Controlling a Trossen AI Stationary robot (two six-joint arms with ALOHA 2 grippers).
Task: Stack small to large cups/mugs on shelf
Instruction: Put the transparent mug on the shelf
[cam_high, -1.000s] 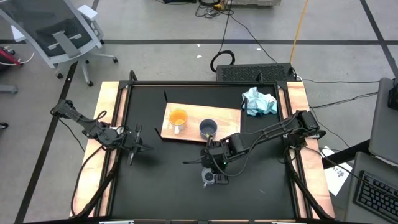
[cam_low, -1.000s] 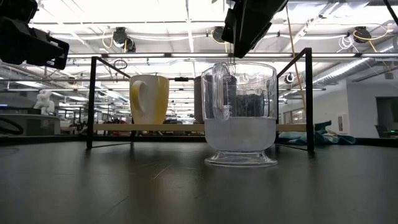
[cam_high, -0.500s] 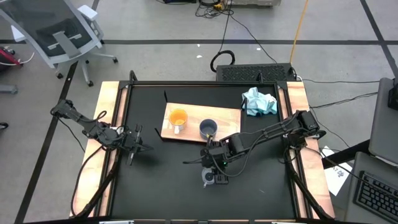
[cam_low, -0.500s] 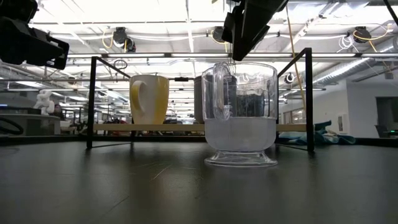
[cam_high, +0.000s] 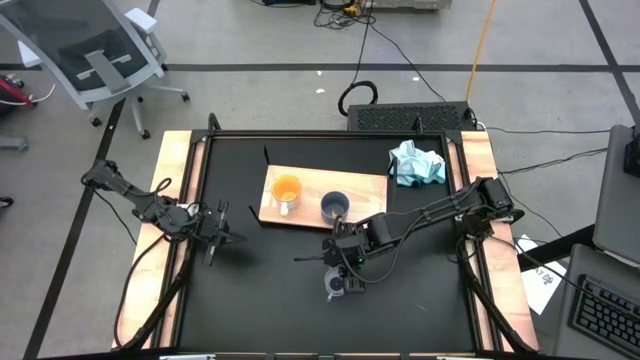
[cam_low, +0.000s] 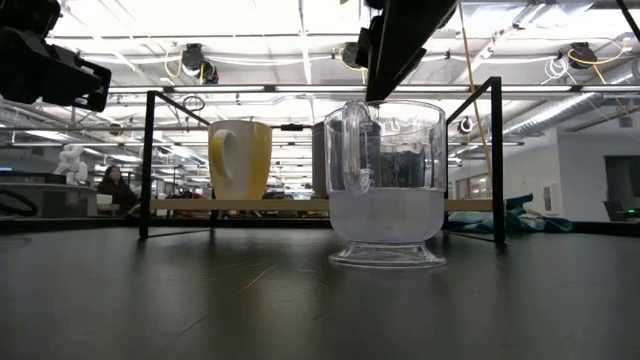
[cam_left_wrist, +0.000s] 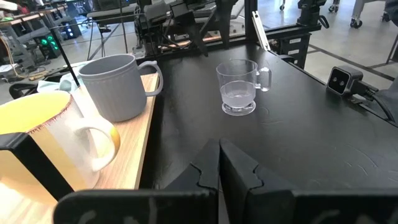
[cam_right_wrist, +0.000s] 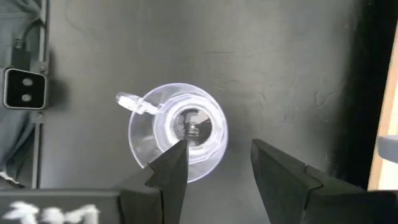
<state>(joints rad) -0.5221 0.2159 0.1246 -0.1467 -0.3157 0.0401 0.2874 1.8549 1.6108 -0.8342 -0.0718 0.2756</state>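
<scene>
The clear glass cup (cam_high: 335, 287) stands upright on its foot on the black table, near the front middle. My right gripper (cam_right_wrist: 217, 149) hangs open just above its rim, pointing steeply down. One finger (cam_right_wrist: 174, 155) is over the cup's (cam_right_wrist: 177, 130) mouth and the other finger (cam_right_wrist: 267, 162) is outside its wall. The orange mug (cam_high: 287, 188) and the blue-grey mug (cam_high: 334, 206) stand side by side on the light-wood shelf (cam_high: 365, 190). My left gripper (cam_high: 228, 238) waits shut at the table's left side, well away from the cups.
A light-blue cloth (cam_high: 415, 163) lies crumpled at the far right. A black frame (cam_low: 147, 165) borders the table. A small camera box (cam_left_wrist: 342, 81) sits at the near edge. Bare black table lies between the glass cup (cam_left_wrist: 239, 87) and the shelf (cam_left_wrist: 146, 137).
</scene>
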